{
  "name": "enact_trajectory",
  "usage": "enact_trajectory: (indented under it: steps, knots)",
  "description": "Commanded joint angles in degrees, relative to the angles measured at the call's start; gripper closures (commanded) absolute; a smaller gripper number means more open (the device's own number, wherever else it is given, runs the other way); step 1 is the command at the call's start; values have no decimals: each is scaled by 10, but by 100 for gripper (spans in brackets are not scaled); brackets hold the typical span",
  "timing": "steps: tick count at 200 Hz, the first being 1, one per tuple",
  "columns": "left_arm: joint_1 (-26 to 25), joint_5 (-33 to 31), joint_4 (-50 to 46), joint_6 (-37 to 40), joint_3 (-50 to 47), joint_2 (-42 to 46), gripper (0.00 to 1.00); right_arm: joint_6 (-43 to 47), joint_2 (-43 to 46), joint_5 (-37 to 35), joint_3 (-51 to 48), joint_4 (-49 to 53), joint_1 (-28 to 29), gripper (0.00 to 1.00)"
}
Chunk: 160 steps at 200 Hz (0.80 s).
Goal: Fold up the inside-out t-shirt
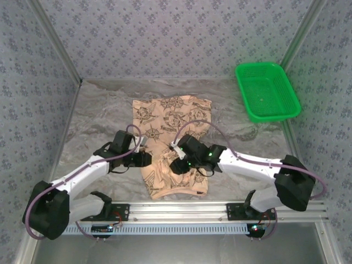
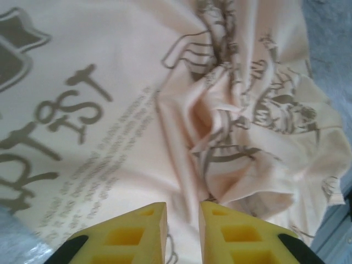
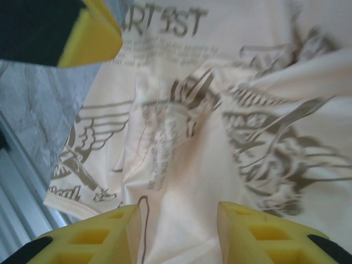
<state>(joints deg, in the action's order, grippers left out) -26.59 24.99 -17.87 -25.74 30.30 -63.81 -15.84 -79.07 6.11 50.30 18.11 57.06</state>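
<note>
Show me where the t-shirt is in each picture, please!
Top external: the t-shirt lies in the middle of the picture.
Left wrist: it covers nearly everything, bunched at centre-right.
Right wrist: it spreads from the middle to the right edge.
Shared landmark: the printed letters IST, left in the left wrist view, top in the right.

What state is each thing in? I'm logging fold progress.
t-shirt: lying on the table, creased and bunched mid-body.
left gripper: over the shirt, jaws narrowly apart, empty.
right gripper: over the shirt, jaws open, empty.
green basket: upright, far right.
</note>
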Motion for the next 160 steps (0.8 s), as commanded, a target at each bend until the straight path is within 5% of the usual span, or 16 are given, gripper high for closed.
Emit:
enact_trajectory:
  steps: [1, 43, 82, 122, 160]
  knots:
    - [8, -5, -1, -39, -11, 16, 74, 21, 5, -56, 13, 53, 15, 59]
    - [9, 1, -7, -66, 17, 24, 61, 22, -58, 3, 23, 10, 74, 81]
    - [9, 44, 16, -78, 34, 17, 57, 15, -150, 5, 7, -25, 100, 88]
    - [6, 52, 22, -76, 44, -4, 56, 20, -176, 45, 30, -39, 112, 83]
    - [-7, 55, 30, -62, 47, -36, 55, 14, -111, -70, 32, 8, 99, 76]
